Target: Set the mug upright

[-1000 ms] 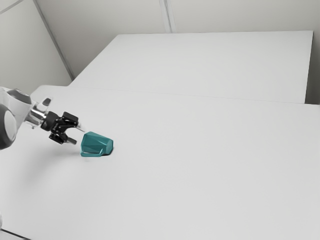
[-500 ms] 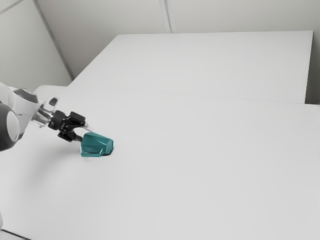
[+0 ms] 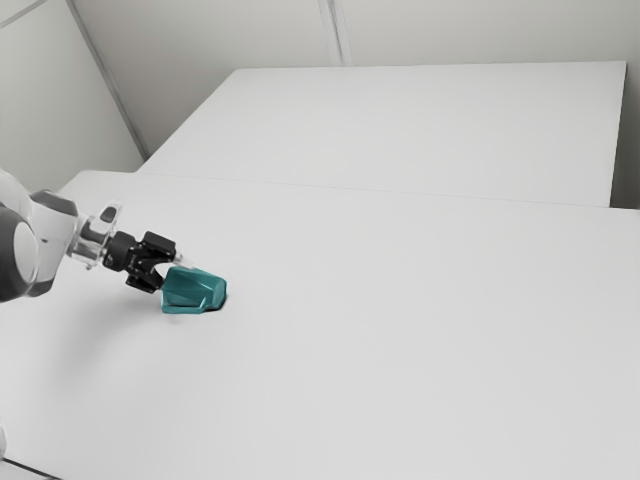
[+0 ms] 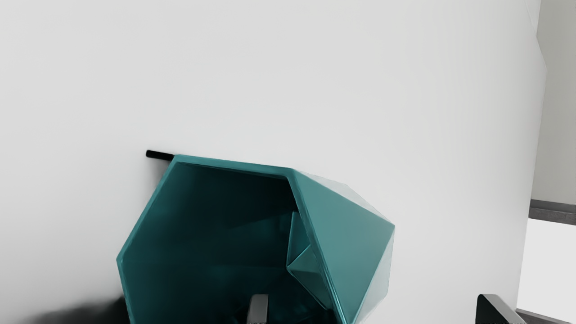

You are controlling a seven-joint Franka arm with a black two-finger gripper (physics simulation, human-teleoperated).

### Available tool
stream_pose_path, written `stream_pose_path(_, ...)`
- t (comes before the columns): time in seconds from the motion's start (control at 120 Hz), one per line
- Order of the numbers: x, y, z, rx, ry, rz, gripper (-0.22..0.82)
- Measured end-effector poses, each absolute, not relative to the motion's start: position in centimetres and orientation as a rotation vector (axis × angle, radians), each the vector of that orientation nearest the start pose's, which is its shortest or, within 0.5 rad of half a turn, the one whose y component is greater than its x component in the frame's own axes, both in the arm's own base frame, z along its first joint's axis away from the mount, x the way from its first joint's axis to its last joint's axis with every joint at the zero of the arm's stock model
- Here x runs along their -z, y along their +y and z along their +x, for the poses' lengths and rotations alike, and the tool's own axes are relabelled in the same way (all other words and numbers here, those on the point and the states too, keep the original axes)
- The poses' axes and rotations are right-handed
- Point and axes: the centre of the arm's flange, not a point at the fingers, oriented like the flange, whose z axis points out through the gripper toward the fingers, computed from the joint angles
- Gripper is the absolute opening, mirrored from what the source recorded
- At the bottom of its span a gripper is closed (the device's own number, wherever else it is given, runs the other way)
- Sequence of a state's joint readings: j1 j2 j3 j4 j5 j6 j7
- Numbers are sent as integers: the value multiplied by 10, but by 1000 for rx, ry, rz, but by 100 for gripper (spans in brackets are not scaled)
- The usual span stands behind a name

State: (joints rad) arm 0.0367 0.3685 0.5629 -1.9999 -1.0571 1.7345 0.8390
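There is one mug in the left half of the exterior view, with one handle and one open mouth. There is one arm at the left edge of that frame, with one gripper on its end. The gripper has two fingers: in the wrist view, one is at the mug's mouth and one outside the mug. Two white surfaces show in the exterior view, one across the lower frame, one across the upper middle.
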Motion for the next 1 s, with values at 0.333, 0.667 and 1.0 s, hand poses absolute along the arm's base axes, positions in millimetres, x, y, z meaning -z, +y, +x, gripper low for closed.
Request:
stream_pose_path(0.333,-289,241,512,-182,299,2222,6)
stream_pose_path(0.667,-291,242,512,-193,287,2228,-9)
stream_pose_path(1.0,-315,234,517,-238,247,2226,-16)
